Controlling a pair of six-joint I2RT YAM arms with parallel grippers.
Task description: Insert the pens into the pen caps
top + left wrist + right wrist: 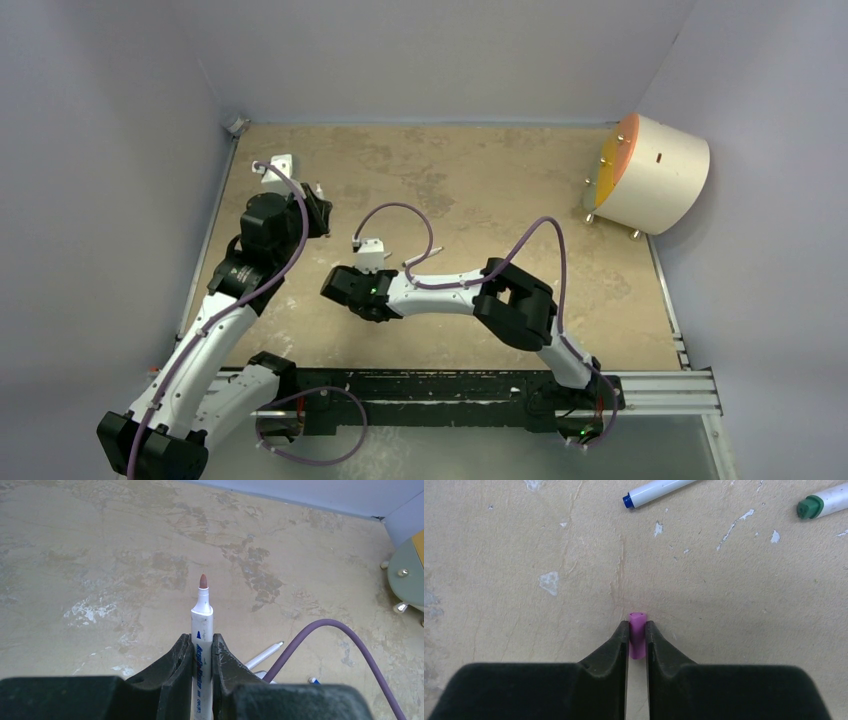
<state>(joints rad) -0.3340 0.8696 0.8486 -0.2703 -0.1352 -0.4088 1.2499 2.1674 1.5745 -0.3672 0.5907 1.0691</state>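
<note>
My left gripper [202, 640] is shut on a white pen [202, 622] whose uncapped pinkish-brown tip [203, 581] points away from me, above the table. In the top view this gripper [318, 210] is at the left. My right gripper [637, 626] is shut on the pink cap [637, 637] close to the table; in the top view it [336, 287] sits below and right of the left one. Two more pens lie beyond it, one with a blue end [659, 489] and one with a green end [824, 502]. The orange cap is out of view.
A white cylinder with an orange face [650, 172] stands on small legs at the far right. A purple cable [325, 630] arcs over a loose pen [265, 654] on the worn beige tabletop [470, 180]. Grey walls enclose the table.
</note>
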